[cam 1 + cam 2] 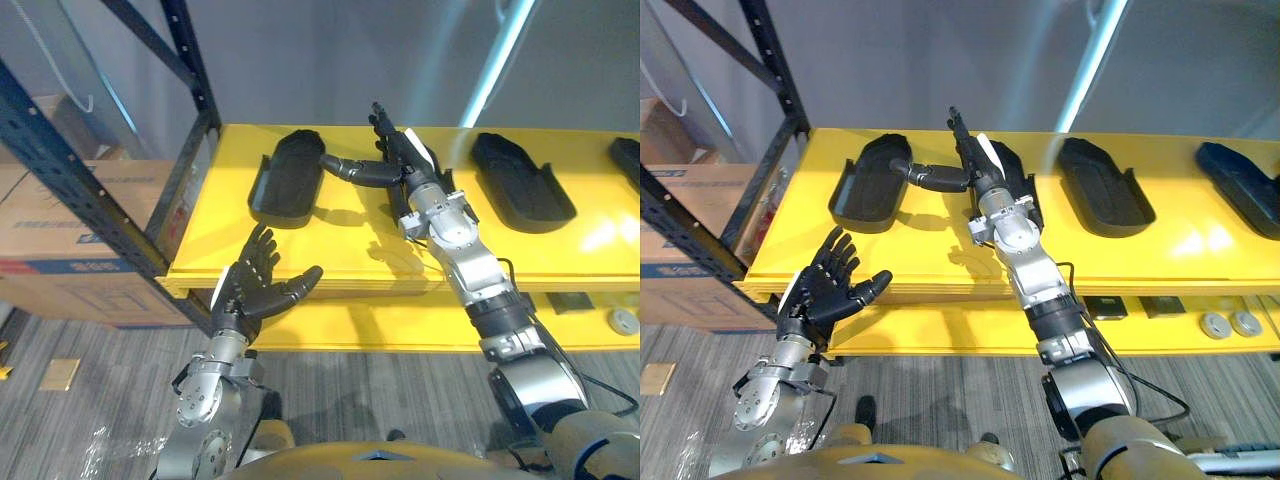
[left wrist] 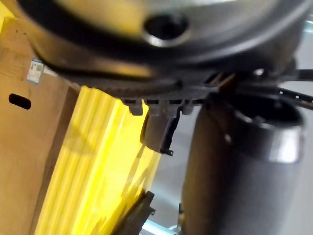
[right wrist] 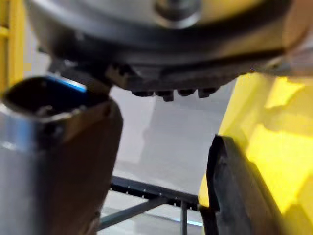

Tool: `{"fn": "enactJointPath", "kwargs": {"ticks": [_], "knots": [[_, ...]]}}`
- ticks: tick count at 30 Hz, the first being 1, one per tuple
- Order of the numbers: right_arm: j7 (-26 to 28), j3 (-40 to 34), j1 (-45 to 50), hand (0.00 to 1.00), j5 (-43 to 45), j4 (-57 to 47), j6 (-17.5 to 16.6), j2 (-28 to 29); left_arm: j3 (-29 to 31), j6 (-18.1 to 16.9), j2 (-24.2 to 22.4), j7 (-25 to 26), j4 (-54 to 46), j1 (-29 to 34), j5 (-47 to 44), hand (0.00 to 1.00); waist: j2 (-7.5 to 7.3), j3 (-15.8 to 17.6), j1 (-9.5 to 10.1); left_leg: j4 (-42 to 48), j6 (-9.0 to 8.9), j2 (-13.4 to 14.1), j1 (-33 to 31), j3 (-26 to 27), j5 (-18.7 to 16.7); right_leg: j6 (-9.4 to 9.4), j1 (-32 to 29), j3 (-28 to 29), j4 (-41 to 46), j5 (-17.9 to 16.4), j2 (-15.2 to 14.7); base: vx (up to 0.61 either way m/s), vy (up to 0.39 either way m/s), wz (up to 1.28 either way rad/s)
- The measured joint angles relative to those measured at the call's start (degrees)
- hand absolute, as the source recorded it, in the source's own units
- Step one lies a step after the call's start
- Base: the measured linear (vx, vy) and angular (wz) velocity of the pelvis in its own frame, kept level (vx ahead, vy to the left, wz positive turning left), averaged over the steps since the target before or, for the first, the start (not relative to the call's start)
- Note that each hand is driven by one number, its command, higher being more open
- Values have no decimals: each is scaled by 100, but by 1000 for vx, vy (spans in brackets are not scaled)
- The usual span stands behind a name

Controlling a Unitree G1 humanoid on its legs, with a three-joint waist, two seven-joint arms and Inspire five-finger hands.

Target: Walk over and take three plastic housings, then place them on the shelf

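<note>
Yellow shelf surface (image 1: 940, 255) holds four black moulded plastic housings (image 1: 1103, 187); right hand (image 1: 985, 178), fingers straight, is over one at upper centre, and left hand (image 1: 830, 285) is open and empty at lower left, so placing looks nearly finished.

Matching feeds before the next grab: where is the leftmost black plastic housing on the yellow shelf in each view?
Left eye view: leftmost black plastic housing, upper left of centre, beside the right hand.
Right eye view: the housing, upper left too.
Left wrist view: dark edge, cannot tell.
Right wrist view: dark edge, likewise.
Shared landmark: yellow shelf.
</note>
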Motion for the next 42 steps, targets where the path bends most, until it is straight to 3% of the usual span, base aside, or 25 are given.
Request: {"fn": "enactJointPath", "kwargs": {"ticks": [2, 7, 11, 14, 19, 23, 29, 33, 37, 42], "knots": [[200, 152, -150, 100, -10, -34, -105, 37, 6, -1, -103, 4, 12, 32, 0, 100, 92, 23, 68, 3, 7, 8, -72, -106, 42, -5, -3, -115, -4, -3, 17, -21, -28, 24], [292, 427, -177, 100, -356, -191, -129, 331, 20, -196, -126, 99, 188, 76, 23, 100, 115, 21, 102, 1, 7, -1, -110, -165, 43, -21, 8, -177, -5, -17, 18, -1, -17, 7], [-25, 541, -173, 100, -535, -292, -237, 418, 47, -649, -130, 256, 157, 71, 522, 100, 116, 24, 81, 1, -11, 1, -143, -166, 29, -22, -3, -178, -7, -19, 19, 0, 0, 0], [-435, 400, 195, 100, -740, -1049, -328, 398, 239, -777, -128, 277, -196, 46, 694, 100, 111, 24, 45, 16, -11, 5, -146, -146, 27, -21, -33, -165, -19, -18, 21, -5, -5, -2], [-469, 174, 1469, 100, -689, -2648, -679, 378, 735, -844, -122, 544, -564, -223, 967, 100, 85, 22, -117, 21, -16, 36, -18, 58, 13, -16, -50, 45, -18, -11, 25, 15, -13, -22], [-453, -602, 3322, 100, -493, -3482, -1025, 398, 1168, -826, -130, 632, -722, -420, 772, 100, 20, 37, -300, 18, -30, 79, 136, 397, -105, -29, -127, 373, -9, -16, 37, 1, -1, -37], [-450, -1775, 4571, 100, -454, -3919, -1189, 477, 1889, -733, -144, 1099, -967, -382, 693, 100, 21, 36, -581, 22, -105, 180, 208, 710, -195, -52, -249, 648, -54, 29, 120, 3, -11, -29], [-462, -2157, 4866, 100, -444, -4218, -1545, 506, 2486, -685, -151, 1430, -966, -387, 913, 100, 28, 31, -709, 24, -104, 224, 230, 791, -212, -53, -294, 707, -92, 31, 163, 13, -22, -11], [-680, -2459, 4931, 100, -467, -4228, -1828, 523, 2698, -598, -136, 1666, -869, -424, 1143, 100, 30, 29, -718, 26, -102, 221, 229, 881, -234, -37, -365, 811, -86, 44, 161, 30, 1, -13], [-1582, -3056, 5073, 100, -1071, -4222, -1918, 725, 2838, -489, -134, 2039, -448, -606, 1357, 100, 63, 38, -760, 27, -109, 215, 223, 1029, -281, -31, -452, 956, -77, 48, 159, 26, 3, -13]]}}
